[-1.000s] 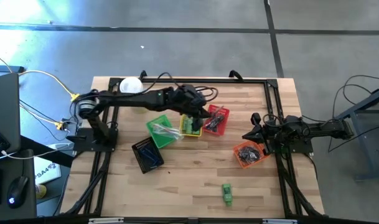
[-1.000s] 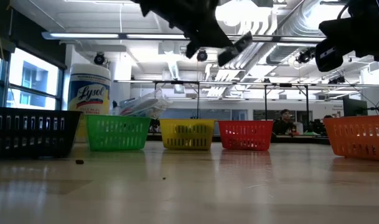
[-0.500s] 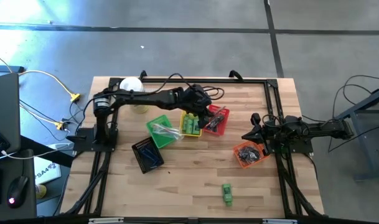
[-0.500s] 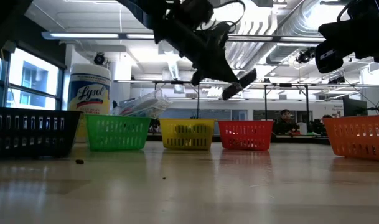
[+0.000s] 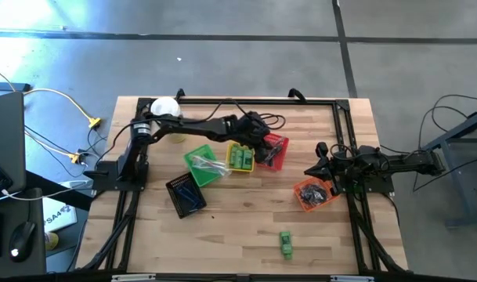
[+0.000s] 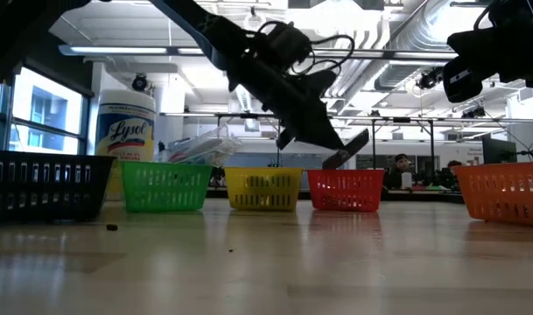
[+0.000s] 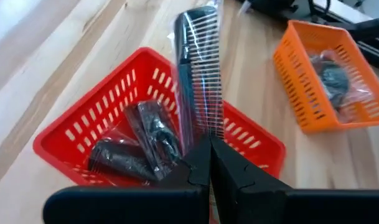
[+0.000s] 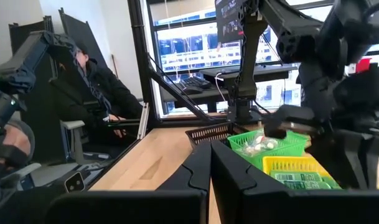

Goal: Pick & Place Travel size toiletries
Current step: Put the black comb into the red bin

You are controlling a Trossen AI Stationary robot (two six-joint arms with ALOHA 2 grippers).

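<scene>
Left gripper [image 7: 209, 146], fingers closed on the lower end of a black comb [image 7: 198, 81] in a clear wrapper. The comb's long axis runs straight out from the fingertips, teeth to one side, its far end tilted up over the red basket [image 7: 83, 118], which lies directly beneath and just ahead of the hand and already holds dark wrapped items [image 7: 139, 146]. Right gripper [image 5: 315, 169], closed and empty, waits by the orange basket [image 5: 312, 193], well apart

comb [image 7: 198, 93]: lower end hidden between the fingers; orange basket [image 7: 329, 74]: contents blurred; black basket [image 6: 43, 185]: cut off at edge.
</scene>
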